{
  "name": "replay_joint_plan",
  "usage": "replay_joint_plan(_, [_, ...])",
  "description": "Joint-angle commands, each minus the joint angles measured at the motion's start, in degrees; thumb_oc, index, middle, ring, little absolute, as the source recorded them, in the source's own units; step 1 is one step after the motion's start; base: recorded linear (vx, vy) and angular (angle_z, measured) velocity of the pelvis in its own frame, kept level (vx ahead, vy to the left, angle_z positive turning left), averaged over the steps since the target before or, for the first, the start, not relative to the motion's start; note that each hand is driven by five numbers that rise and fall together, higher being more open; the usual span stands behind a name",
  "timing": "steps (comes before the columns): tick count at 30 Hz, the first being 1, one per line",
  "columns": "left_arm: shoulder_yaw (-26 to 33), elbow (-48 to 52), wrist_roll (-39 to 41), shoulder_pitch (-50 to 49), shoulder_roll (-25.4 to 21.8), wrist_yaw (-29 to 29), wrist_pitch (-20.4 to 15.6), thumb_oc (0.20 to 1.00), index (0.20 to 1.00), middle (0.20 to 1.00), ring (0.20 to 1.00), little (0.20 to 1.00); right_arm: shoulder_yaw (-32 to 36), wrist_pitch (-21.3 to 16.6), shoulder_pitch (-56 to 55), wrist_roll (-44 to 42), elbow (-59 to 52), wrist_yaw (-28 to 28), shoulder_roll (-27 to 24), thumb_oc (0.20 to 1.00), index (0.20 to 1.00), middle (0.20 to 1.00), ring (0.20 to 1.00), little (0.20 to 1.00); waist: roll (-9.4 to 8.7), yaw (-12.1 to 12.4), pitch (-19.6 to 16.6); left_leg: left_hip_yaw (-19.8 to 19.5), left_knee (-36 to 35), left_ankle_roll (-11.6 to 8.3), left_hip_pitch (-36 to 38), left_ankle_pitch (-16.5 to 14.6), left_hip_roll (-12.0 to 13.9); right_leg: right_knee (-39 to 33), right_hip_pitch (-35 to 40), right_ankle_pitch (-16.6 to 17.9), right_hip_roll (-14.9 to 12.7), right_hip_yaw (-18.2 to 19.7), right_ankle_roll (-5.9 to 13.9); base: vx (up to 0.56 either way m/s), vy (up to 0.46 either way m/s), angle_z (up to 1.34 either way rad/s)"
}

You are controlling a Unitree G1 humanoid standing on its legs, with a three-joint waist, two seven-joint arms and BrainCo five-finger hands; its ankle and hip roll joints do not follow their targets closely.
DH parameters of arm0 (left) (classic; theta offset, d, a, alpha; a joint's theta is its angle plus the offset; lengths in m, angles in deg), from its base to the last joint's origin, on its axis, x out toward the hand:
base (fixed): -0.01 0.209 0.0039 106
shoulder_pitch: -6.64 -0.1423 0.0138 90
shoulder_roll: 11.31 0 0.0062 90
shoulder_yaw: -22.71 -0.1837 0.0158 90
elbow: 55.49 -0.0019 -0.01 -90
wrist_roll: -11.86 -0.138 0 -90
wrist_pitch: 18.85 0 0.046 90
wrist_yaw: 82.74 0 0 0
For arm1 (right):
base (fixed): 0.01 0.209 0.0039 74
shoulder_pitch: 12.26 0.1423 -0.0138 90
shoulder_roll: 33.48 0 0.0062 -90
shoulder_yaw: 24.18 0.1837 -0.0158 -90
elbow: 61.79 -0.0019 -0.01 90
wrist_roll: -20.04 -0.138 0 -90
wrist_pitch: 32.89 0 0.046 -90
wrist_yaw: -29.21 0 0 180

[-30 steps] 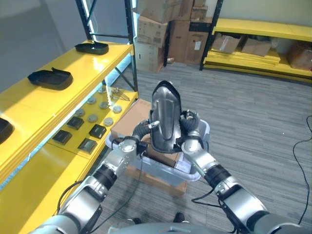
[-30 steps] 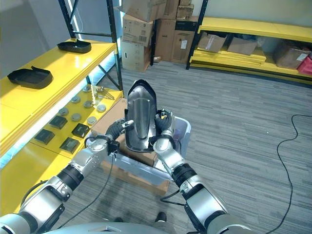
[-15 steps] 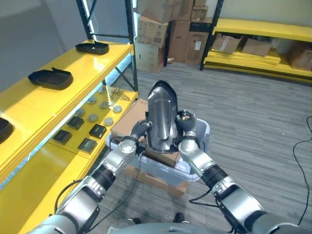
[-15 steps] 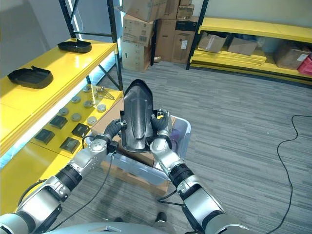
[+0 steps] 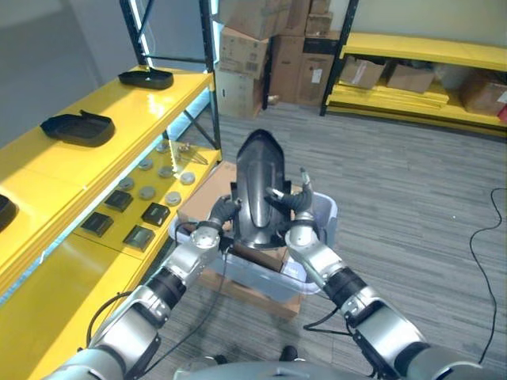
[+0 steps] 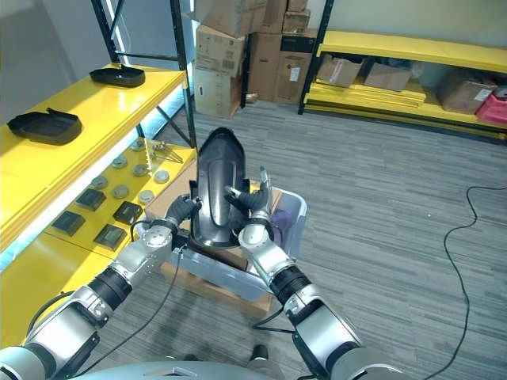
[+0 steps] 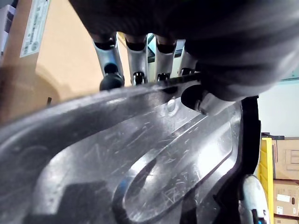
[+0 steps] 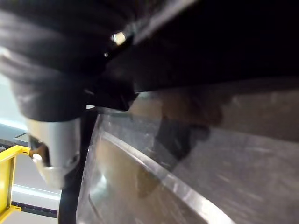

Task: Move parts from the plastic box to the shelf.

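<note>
Upright, long glossy dark part (image 5: 257,186), the robot's left hand clamped on it, the right hand open.

Yellow shelving on the robot's left, grey floor ahead.
The upper yellow shelf (image 5: 95,111) carries three black trays (image 5: 78,127), well apart. The lower shelf (image 5: 55,277) holds round grey discs (image 5: 147,191) and dark square parts (image 5: 139,236). A plastic box (image 6: 291,215) sits on a cardboard carton (image 5: 207,190) on the grey floor (image 5: 412,198).
</note>
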Motion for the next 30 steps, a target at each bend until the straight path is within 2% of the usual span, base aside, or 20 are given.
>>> replay_joint_plan(1, [-1.71, 3.41, -1.33, 7.20, 3.90, 3.78, -11.11, 0.200, 0.200, 0.200, 0.200, 0.200, -1.18, -4.46, 7.48, -8.47, -2.34, -5.53, 2.25, 1.000, 1.000, 1.000, 1.000, 1.000, 0.26, 1.74, -2.31, -0.15, -0.14, -1.61, -0.85, -2.62, 1.99, 1.93, 4.32, -7.00, -3.18, 1.03, 6.58, 0.00, 0.000, 0.00])
replay_joint_plan(5, [5.32, 9.95, 3.47, 6.71, -2.65, 3.12, -13.13, 0.200, 0.200, 0.200, 0.200, 0.200, 2.02, -4.89, 2.56, -10.67, -6.59, -5.64, -0.70, 1.000, 1.000, 1.000, 1.000, 1.000, 0.30, 2.07, -2.12, -0.07, -0.06, -1.64, -0.85, -2.62, 2.07, 1.64, 4.53, -6.79, -3.27, 0.76, 6.39, 0.00, 0.000, 0.00])
replay_joint_plan(9, [12.82, 15.19, 6.72, 4.89, -9.28, 1.99, -15.22, 0.200, 0.200, 0.200, 0.200, 0.200, 8.88, -9.00, -3.02, -7.95, -6.51, -6.03, -5.79, 1.000, 1.000, 1.000, 1.000, 1.000, 0.56, 1.97, -2.38, 0.27, -0.32, -1.64, -1.00, -2.38, 2.22, 1.44, 4.42, -6.65, -3.15, 0.58, 6.32, 0.00, 0.000, 0.00])
replay_joint_plan(13, [18.84, 18.36, 6.23, 1.60, -14.96, 1.96, -16.03, 0.200, 0.200, 0.200, 0.200, 0.200, 15.56, -9.65, -9.14, -5.51, -11.45, -7.36, -10.47, 1.000, 1.000, 1.000, 1.000, 1.000, 0.73, 1.12, -2.48, 0.64, -0.44, -1.52, -1.23, -2.27, 2.35, 1.72, 3.94, -6.92, -3.01, 0.83, 6.31, 0.00, 0.000, 0.00])
replay_joint_plan(15, [24.18, 21.31, 3.64, -2.96, -17.95, 2.43, -15.35, 0.200, 0.200, 0.200, 0.200, 0.200, 21.04, -9.54, -14.54, -4.04, -16.79, -9.87, -13.36, 1.000, 1.000, 1.000, 1.000, 1.000, 0.74, 0.51, -2.38, 0.63, -0.67, -1.31, -1.30, -2.24, 2.26, 1.86, 3.65, -7.20, -2.90, 1.07, 6.35, -0.01, 0.011, -0.03])
replay_joint_plan(19, [32.49, 25.80, -0.80, -12.06, -20.27, 2.02, -14.92, 0.200, 0.200, 0.200, 0.200, 0.200, 28.15, -8.39, -22.34, -4.72, -23.84, -13.78, -15.47, 1.000, 1.000, 1.000, 1.000, 1.000, 0.64, 0.59, -2.25, 0.34, -1.68, -0.99, -1.18, -2.10, 1.94, 1.59, 3.69, -7.43, -2.83, 0.65, 6.47, -0.02, 0.014, -0.21])
replay_joint_plan(23, [40.07, 29.44, -3.39, -20.44, -20.80, 1.28, -16.08, 0.200, 0.200, 0.200, 0.200, 0.200, 32.48, -7.18, -26.69, -5.20, -28.14, -15.57, -14.70, 1.000, 1.000, 1.000, 1.000, 1.000, 0.62, 1.51, -1.98, -0.41, -2.66, -0.77, -1.38, -1.71, 1.45, 1.67, 3.63, -7.52, -3.09, 0.01, 6.69, -0.04, 0.012, -0.05])
replay_joint_plan(25, [44.54, 32.13, -4.80, -25.22, -20.96, 2.50, -16.38, 0.200, 0.200, 0.200, 0.200, 0.200, 33.87, -6.46, -28.40, -4.67, -30.19, -15.61, -13.52, 1.000, 1.000, 1.000, 1.000, 1.000, 0.69, 2.78, -1.80, -1.75, -3.45, -0.53, -1.96, -1.25, 0.87, 2.41, 3.47, -8.02, -3.46, -0.63, 6.91, -0.07, 0.010, 0.01])
replay_joint_plan(27, [47.20, 32.82, -3.42, -27.68, -21.51, 3.10, -16.81, 0.200, 0.200, 0.200, 0.200, 0.200, 34.45, -6.40, -29.60, -5.90, -31.20, -15.10, -13.09, 1.000, 1.000, 1.000, 1.000, 1.000, 0.90, 3.33, -1.51, -3.84, -4.12, -0.15, -2.50, -0.69, 0.47, 4.32, 2.90, -9.43, -3.26, -0.07, 6.68, -0.08, 0.004, 0.10])
replay_joint_plan(30, [49.93, 32.17, -2.38, -30.61, -21.61, 2.35, -18.34, 0.200, 0.200, 0.200, 0.200, 0.200, 36.03, -7.39, -32.28, -7.76, -31.94, -13.40, -13.12, 1.000, 1.000, 1.000, 1.000, 1.000, 0.96, 2.69, -0.86, -10.41, -4.64, 0.07, -3.98, 0.42, -0.60, 7.42, 0.93, -12.64, 0.81, 4.85, 4.49, -0.10, -0.026, 0.61])
